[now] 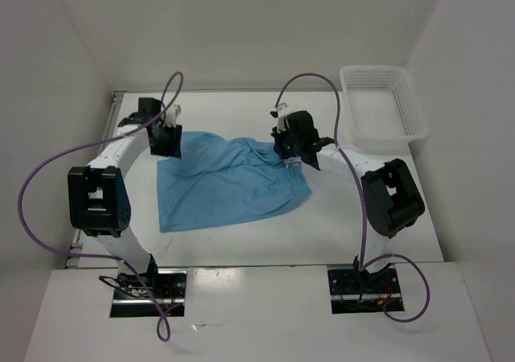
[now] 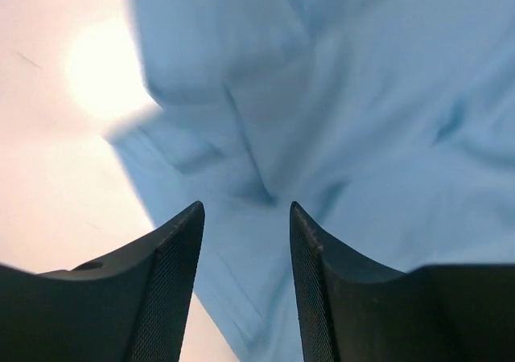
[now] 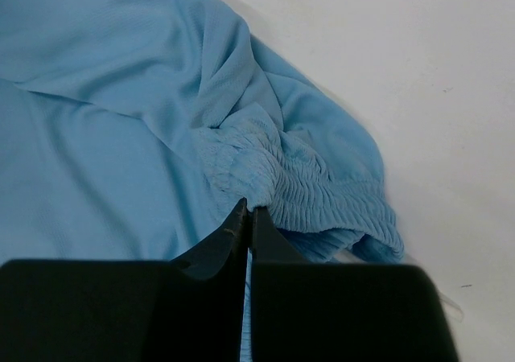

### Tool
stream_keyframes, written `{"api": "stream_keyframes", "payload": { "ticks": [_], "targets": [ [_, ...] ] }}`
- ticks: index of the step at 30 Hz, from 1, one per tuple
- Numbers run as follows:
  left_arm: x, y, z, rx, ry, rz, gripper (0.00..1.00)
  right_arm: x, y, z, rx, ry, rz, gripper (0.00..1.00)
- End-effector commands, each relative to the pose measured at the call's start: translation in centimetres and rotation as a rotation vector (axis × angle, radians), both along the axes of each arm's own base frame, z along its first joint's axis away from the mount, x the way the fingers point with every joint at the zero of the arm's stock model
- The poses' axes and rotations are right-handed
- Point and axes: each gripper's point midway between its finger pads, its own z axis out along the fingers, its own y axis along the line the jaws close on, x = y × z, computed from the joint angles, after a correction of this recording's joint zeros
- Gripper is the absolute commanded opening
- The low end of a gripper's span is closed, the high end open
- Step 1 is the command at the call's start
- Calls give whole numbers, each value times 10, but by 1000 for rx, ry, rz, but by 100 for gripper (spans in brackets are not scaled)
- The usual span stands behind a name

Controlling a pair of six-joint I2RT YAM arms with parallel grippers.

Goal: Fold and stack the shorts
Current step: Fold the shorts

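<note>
Right hand (image 3: 248, 211) pinches shorts (image 1: 225, 181) waistband; left hand (image 2: 245, 209) parted.

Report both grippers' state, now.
Left gripper: open, over the shorts.
Right gripper: shut on the shorts' waistband.

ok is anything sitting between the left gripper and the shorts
Nothing visible. The left gripper hangs open right over the shorts, with bare cloth below it. The right gripper is shut on the waistband edge. The basket sits off to the right.
</note>
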Motion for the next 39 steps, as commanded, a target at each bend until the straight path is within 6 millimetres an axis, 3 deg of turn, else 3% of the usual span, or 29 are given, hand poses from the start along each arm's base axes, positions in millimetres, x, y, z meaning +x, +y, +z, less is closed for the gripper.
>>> {"api": "stream_keyframes", "payload": {
  "ticks": [1,3,4,5,6,9,15,21,27,31,33,36,38,39],
  "targets": [
    [68,17,47,-4,-218,33,55,6,3,26,35,-88,12,0],
    [85,21,45,-11,-221,38,53,6,3,26,35,-88,12,0],
    [89,21,26,-12,-174,39,52,5,1,22,26,-82,5,0],
    [97,22,27,-12,-177,39,52,5,1,22,26,-82,5,0],
    [101,22,10,-13,-145,39,50,5,1,22,26,-82,5,0],
    [101,11,-8,-38,-88,15,50,6,0,22,22,-85,-3,0],
    [79,-19,-34,-85,5,-51,50,6,-3,20,6,-84,-6,0],
    [70,-10,-63,-40,74,-26,50,2,-5,13,-3,-66,-6,0],
    [56,-4,-82,-9,140,-12,32,3,-7,18,-10,-81,-9,0],
    [52,-4,-86,-9,152,-12,19,4,-8,22,-17,-95,-11,0],
    [54,-4,-81,-9,141,-12,5,4,-8,22,-17,-95,-11,0],
    [58,-6,-71,-19,109,-16,0,5,-10,26,-17,-105,-19,0],
    [71,-6,-50,-19,36,-17,0,7,-14,26,-35,-115,-32,0],
    [75,-6,-43,-19,11,-17,0,9,-13,35,-32,-138,-27,0]
  ]
}}
